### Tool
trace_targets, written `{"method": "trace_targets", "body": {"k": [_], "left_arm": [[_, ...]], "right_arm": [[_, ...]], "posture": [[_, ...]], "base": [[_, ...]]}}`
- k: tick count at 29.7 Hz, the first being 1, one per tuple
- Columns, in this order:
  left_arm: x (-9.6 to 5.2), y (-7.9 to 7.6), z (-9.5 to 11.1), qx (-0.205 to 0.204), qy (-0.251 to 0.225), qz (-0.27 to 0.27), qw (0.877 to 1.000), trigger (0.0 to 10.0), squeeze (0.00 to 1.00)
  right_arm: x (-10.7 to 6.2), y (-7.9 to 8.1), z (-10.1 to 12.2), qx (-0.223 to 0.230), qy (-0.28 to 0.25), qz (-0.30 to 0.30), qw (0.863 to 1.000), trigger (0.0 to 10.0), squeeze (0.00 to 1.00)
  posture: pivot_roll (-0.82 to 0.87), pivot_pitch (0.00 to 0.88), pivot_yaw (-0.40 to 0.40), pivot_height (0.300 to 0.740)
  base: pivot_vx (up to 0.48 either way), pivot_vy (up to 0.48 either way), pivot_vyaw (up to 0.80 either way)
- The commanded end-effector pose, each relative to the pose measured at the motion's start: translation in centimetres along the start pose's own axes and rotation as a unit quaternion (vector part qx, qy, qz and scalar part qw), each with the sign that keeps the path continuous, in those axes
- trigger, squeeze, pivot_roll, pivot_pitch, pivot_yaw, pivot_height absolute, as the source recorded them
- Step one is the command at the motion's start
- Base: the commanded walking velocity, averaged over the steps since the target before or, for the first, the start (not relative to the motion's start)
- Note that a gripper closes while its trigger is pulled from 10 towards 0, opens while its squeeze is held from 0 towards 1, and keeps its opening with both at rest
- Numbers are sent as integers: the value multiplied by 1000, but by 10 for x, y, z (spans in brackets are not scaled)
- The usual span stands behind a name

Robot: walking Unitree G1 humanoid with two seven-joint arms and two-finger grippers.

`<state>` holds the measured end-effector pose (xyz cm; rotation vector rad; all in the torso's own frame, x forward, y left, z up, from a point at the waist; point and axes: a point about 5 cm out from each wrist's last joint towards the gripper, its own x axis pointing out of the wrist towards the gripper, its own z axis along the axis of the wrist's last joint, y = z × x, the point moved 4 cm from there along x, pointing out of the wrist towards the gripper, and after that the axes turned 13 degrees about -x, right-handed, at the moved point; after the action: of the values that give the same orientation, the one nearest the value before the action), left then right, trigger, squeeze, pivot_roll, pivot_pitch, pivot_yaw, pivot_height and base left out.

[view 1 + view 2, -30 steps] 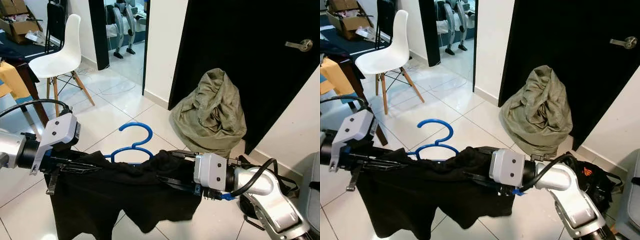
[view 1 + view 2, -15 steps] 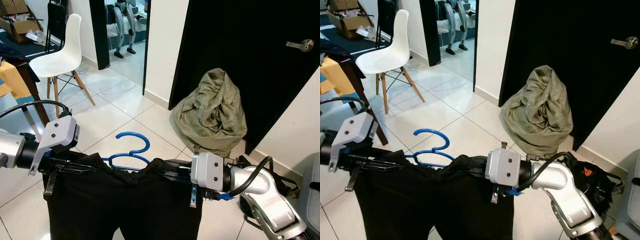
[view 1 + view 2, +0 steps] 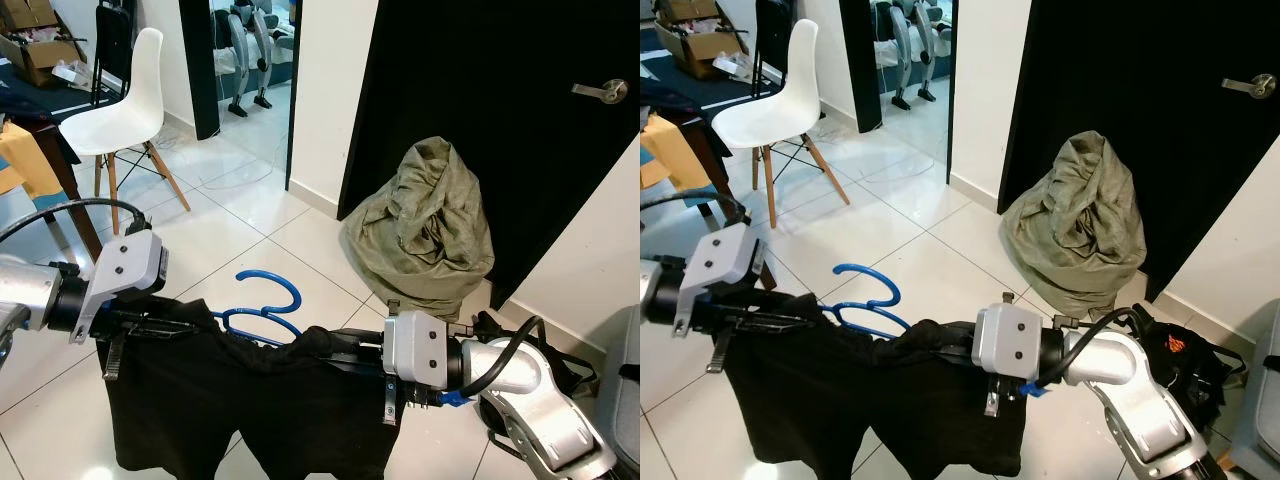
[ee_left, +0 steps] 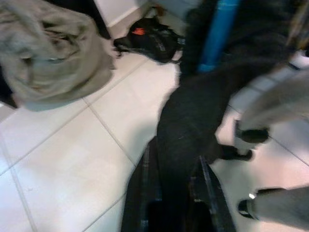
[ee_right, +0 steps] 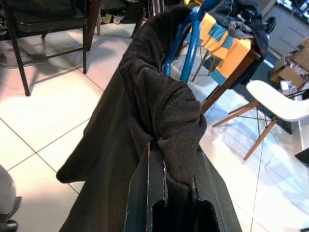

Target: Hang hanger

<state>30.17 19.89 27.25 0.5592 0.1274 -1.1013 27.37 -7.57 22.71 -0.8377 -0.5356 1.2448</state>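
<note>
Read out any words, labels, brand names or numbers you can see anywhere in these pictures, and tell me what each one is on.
None can be read.
Cardboard boxes: no print is legible at this size.
Black bag: an orange mark, too small and blurred to read.
Black garment, blue hanger and white chair: no text visible.

Mostly buried under the draped black fabric garment [image 3: 250, 400]: the blue plastic hanger [image 3: 262, 300], hook and neck alone exposed. Blurred throughout in the left wrist view. Cut by the frame edge: white moulded chair [image 5: 282, 104].
</note>
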Motion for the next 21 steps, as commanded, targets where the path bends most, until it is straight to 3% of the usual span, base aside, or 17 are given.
{"method": "trace_targets", "body": {"k": [1, 7, 8, 13, 15, 21], "left_arm": [[-1, 8, 3, -1, -10, 27, 1000, 10000, 1000], [-2, 11, 6, -3, -16, 38, 999, 10000, 1000], [-4, 10, 7, -2, -14, 34, 999, 10000, 0], [-13, 8, 9, -4, -11, 30, 999, 10000, 0], [-29, 13, 16, -2, -12, 43, 999, 10000, 0], [-52, 22, 30, -30, -46, 94, 994, 10000, 0]], "right_arm": [[3, 5, 9, 5, -23, 10, 1000, 0, 0], [2, 1, 5, 16, -12, -6, 1000, 0, 0], [1, -1, 1, 21, -5, -14, 1000, 0, 0], [-1, -6, -12, 39, 26, -35, 998, 0, 0], [-7, -6, -32, 59, 73, -50, 994, 0, 0], [-15, -4, -55, 95, 133, -88, 983, 0, 0]], "posture": [[-19, 204, -52, 740], [-19, 202, -54, 740], [-18, 202, -55, 740], [-19, 202, -55, 740], [-19, 206, -57, 740], [-6, 213, -60, 740]], "base": [[0, 0, 0], [0, 0, 0], [0, 0, 0], [0, 0, 0], [0, 0, 0], [0, 0, 0]]}}
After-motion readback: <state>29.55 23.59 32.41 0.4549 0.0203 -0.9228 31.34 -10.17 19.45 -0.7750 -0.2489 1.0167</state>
